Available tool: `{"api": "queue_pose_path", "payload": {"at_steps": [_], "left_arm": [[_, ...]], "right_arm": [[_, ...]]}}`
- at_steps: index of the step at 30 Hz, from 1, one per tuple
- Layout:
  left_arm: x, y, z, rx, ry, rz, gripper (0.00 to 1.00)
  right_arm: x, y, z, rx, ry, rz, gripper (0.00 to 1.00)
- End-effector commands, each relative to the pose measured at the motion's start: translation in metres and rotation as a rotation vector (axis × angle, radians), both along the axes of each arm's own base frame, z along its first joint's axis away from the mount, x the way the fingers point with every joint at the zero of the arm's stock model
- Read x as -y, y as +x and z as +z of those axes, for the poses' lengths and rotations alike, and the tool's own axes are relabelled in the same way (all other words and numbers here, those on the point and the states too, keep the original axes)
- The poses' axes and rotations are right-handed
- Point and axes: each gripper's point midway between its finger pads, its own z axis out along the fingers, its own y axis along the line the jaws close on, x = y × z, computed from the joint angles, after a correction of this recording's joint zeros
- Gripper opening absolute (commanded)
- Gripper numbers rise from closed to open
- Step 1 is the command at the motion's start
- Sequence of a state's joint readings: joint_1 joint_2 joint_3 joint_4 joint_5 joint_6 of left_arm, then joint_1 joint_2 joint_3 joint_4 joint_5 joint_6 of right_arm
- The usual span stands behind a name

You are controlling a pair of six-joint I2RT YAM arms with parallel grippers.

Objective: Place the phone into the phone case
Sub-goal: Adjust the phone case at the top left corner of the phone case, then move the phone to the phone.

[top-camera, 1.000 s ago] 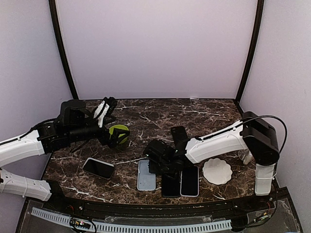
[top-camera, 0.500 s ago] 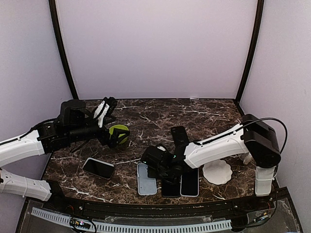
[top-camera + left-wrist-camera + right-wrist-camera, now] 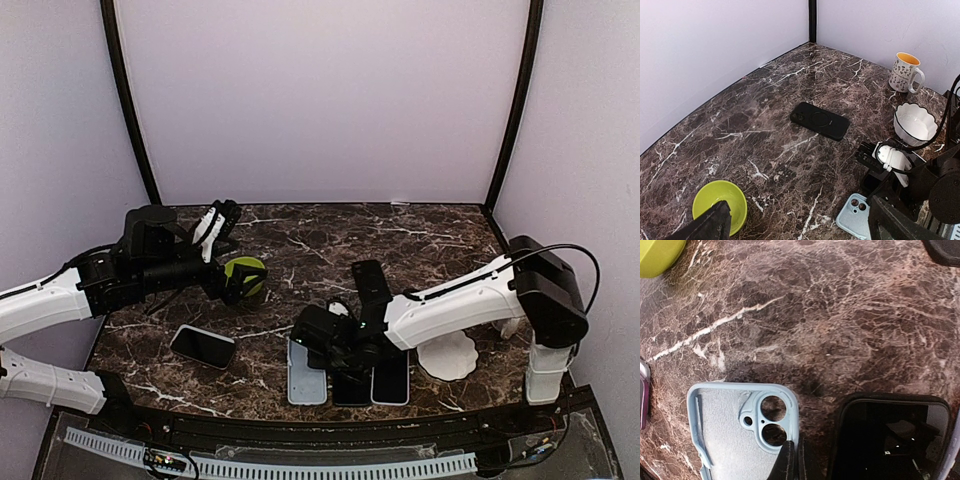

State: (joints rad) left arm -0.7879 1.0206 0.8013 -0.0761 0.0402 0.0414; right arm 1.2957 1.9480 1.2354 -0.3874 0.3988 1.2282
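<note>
A light blue phone case (image 3: pixel 735 440) lies open side up near the front edge, also in the top view (image 3: pixel 305 372) and the left wrist view (image 3: pixel 855 221). My right gripper (image 3: pixel 795 456) is shut on the case's right wall, beside the camera cut-out; it also shows in the top view (image 3: pixel 327 352). A black-screened phone (image 3: pixel 890 440) lies face up just right of the case (image 3: pixel 350 386). My left gripper (image 3: pixel 228 255) is open and empty, held above the table by a green bowl (image 3: pixel 246 277), with its fingers (image 3: pixel 715 225) wide apart.
A light-rimmed phone (image 3: pixel 391 378) lies right of the black one. Another phone (image 3: pixel 203 346) lies at front left. A black case (image 3: pixel 820 120) lies mid-table. A white scalloped bowl (image 3: pixel 915 125) and a mug (image 3: pixel 905 72) stand on the right.
My right gripper has drawn the blue case a little toward the near edge and the black phone. The left arm has not moved.
</note>
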Motion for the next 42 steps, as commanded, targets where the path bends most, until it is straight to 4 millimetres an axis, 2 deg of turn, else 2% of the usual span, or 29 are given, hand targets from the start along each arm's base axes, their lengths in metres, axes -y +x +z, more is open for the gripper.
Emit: {"api": "queue_pose_path", "payload": {"at_steps": [1, 11, 15, 18, 21, 25, 26, 27, 28, 29, 30, 31, 32, 33, 34, 35, 36, 37, 38, 39, 40, 41, 42], "left_arm": [[-0.003, 0.001, 0.002, 0.020, -0.009, 0.008, 0.98], [-0.003, 0.001, 0.002, 0.022, -0.008, 0.007, 0.98], [-0.003, 0.001, 0.002, 0.022, -0.008, 0.009, 0.98], [-0.004, 0.001, 0.001, 0.022, -0.008, 0.010, 0.98], [-0.003, 0.001, 0.001, 0.019, -0.009, 0.013, 0.98], [-0.007, 0.010, -0.007, -0.017, 0.012, 0.070, 0.98], [-0.009, 0.014, -0.016, -0.038, 0.043, 0.095, 0.98], [-0.011, 0.018, -0.014, -0.066, 0.028, 0.127, 0.98], [-0.013, 0.020, -0.028, -0.116, 0.057, 0.148, 0.97], [-0.018, 0.026, -0.027, -0.161, 0.033, 0.185, 0.96], [-0.018, 0.022, -0.046, -0.261, 0.061, 0.171, 0.94], [-0.026, 0.032, -0.046, -0.326, 0.025, 0.221, 0.93], [-0.029, 0.027, -0.066, -0.443, 0.050, 0.216, 0.89], [-0.042, 0.037, -0.070, -0.509, 0.015, 0.282, 0.88], [-0.055, 0.038, -0.086, -0.611, -0.009, 0.330, 0.85], [-0.060, 0.037, -0.091, -0.655, -0.033, 0.344, 0.84], [-0.076, 0.038, -0.104, -0.700, -0.063, 0.409, 0.83], [-0.084, 0.038, -0.105, -0.703, -0.088, 0.434, 0.83], [-0.099, 0.039, -0.118, -0.729, -0.113, 0.498, 0.83], [-0.107, 0.039, -0.119, -0.730, -0.131, 0.530, 0.83], [-0.123, 0.040, -0.130, -0.760, -0.156, 0.594, 0.84], [-0.130, 0.040, -0.133, -0.772, -0.170, 0.622, 0.84], [-0.146, 0.040, -0.143, -0.800, -0.187, 0.683, 0.85]], "right_arm": [[0.008, -0.001, 0.010, 0.028, -0.008, -0.018, 0.05], [0.000, -0.002, 0.006, 0.016, 0.010, -0.025, 0.08], [-0.005, -0.006, 0.000, -0.005, 0.005, -0.011, 0.13], [-0.001, -0.005, 0.001, 0.000, -0.022, -0.013, 0.17], [0.004, 0.002, 0.015, 0.049, -0.048, -0.005, 0.22], [-0.003, 0.014, 0.050, 0.150, -0.039, 0.064, 0.32], [-0.010, 0.017, 0.059, 0.169, -0.023, 0.102, 0.35], [-0.019, 0.020, 0.067, 0.182, 0.003, 0.149, 0.37], [-0.030, 0.021, 0.074, 0.192, 0.033, 0.210, 0.39], [-0.043, 0.021, 0.081, 0.212, 0.059, 0.287, 0.40], [-0.057, 0.019, 0.090, 0.226, 0.108, 0.364, 0.42], [-0.074, 0.014, 0.100, 0.244, 0.165, 0.450, 0.45], [-0.088, 0.006, 0.108, 0.250, 0.223, 0.540, 0.49], [-0.100, 0.001, 0.118, 0.281, 0.267, 0.615, 0.54], [-0.109, -0.003, 0.125, 0.311, 0.297, 0.679, 0.60], [-0.119, -0.005, 0.133, 0.347, 0.327, 0.732, 0.68], [-0.127, -0.005, 0.137, 0.375, 0.336, 0.781, 0.73], [-0.133, -0.005, 0.139, 0.398, 0.335, 0.820, 0.79], [-0.141, -0.005, 0.139, 0.416, 0.332, 0.864, 0.85], [-0.148, -0.004, 0.136, 0.430, 0.323, 0.899, 0.90], [-0.156, -0.004, 0.135, 0.446, 0.317, 0.934, 0.97], [-0.164, -0.004, 0.133, 0.459, 0.309, 0.968, 0.98], [-0.172, -0.004, 0.129, 0.466, 0.300, 0.991, 0.99]]}}
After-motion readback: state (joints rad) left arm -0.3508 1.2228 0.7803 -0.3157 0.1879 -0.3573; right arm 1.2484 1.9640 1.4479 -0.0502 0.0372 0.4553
